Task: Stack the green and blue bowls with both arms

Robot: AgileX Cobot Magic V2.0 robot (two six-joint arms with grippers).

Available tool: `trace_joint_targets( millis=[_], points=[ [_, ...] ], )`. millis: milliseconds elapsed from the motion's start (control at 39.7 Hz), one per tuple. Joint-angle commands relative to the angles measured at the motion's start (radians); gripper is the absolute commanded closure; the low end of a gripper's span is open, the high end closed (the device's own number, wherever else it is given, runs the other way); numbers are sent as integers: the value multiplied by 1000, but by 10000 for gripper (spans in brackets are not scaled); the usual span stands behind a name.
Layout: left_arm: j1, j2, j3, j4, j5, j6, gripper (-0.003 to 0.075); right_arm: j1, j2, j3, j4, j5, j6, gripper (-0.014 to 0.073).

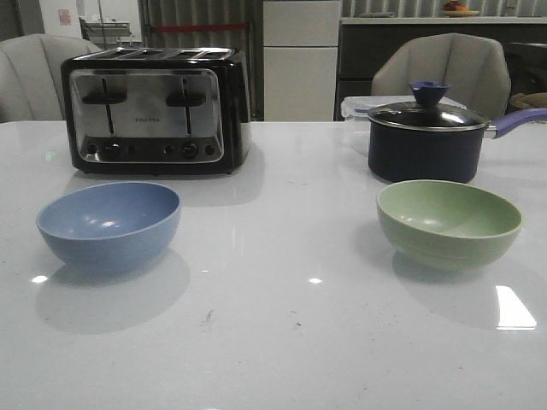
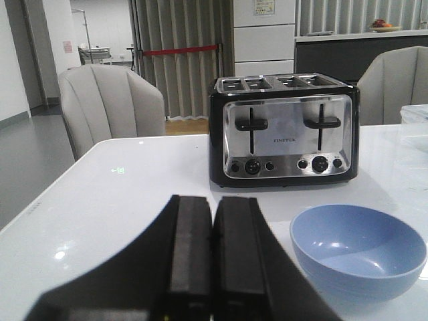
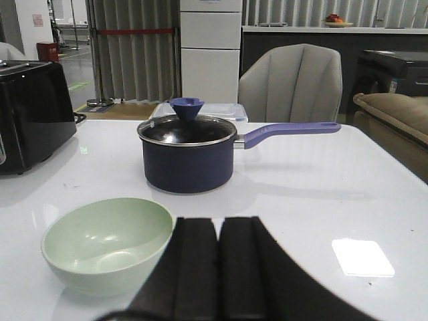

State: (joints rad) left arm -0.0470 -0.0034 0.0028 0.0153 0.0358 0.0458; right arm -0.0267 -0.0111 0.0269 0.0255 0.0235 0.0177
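Blue bowl (image 1: pixel 108 224) is seen upright on the white table (image 1: pixel 273 342), on the left arm's side, and nothing is inside it. In the left wrist view this bowl (image 2: pixel 358 249) is placed just beside the left gripper (image 2: pixel 212 267), slightly ahead of the fingertips and off toward the table's middle, w/o contact. The left gripper's fingers (image 2: pixel 190 261) are pressed together, with only a thin dark line between them, and nothing is held.

Green bowl (image 1: pixel 449 222) is seen upright on the right arm's side, well apart from the blue one, also w/ nothing inside. In the right wrist view it (image 3: pixel 107 242) is found just beside the right gripper (image 3: pixel 218 267), toward the table's middle, approx. level w/ the fingertips. Rim and finger do not touch. The right gripper's fingers (image 3: pixel 195 267) are closed against each other and no object is gripped.

Beyond the left gripper, behind the blue bowl, a black and chrome toaster (image 1: pixel 154 111) is placed. Beyond the right gripper, behind the green bowl, a dark saucepan (image 1: pixel 427 137) w/ glass lid and blue handle is placed. Grey chairs (image 1: pixel 444 73) are seen behind the table.
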Motion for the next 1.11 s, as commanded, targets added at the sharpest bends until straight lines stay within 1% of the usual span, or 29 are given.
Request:
trace_joint_targets(
  millis=[0,126,227,302,378,478,604,755,831,931,1083],
  points=[
    [0,-21,5,-6,-94,-8,627,-6,-19,-2,-7,-100,1,541],
    [0,-21,5,-6,-101,-8,627,-6,-19,-2,-7,-114,1,541],
    [0,-21,3,-6,-146,-8,627,-6,-19,-12,-7,-145,1,541],
    [0,-21,-28,-6,-149,-8,627,-6,-19,-53,-1,-123,1,541],
    [0,-20,-82,-6,-132,-8,627,-6,-19,-128,-1,-60,1,541],
    [0,-11,-187,-8,-65,-8,627,-6,1,-252,-2,42,1,541],
    [0,46,-336,-8,75,-8,627,-6,78,-412,-3,170,1,541],
    [0,172,-535,-15,245,-8,627,-6,219,-577,-15,309,1,541],
    [0,237,-606,-15,322,-8,627,-6,283,-639,-15,375,1,541],
    [0,321,-661,-39,399,-8,627,-6,369,-687,-15,442,1,541],
    [0,418,-653,-40,409,-8,627,-6,482,-692,-15,496,1,541]
  ],
)
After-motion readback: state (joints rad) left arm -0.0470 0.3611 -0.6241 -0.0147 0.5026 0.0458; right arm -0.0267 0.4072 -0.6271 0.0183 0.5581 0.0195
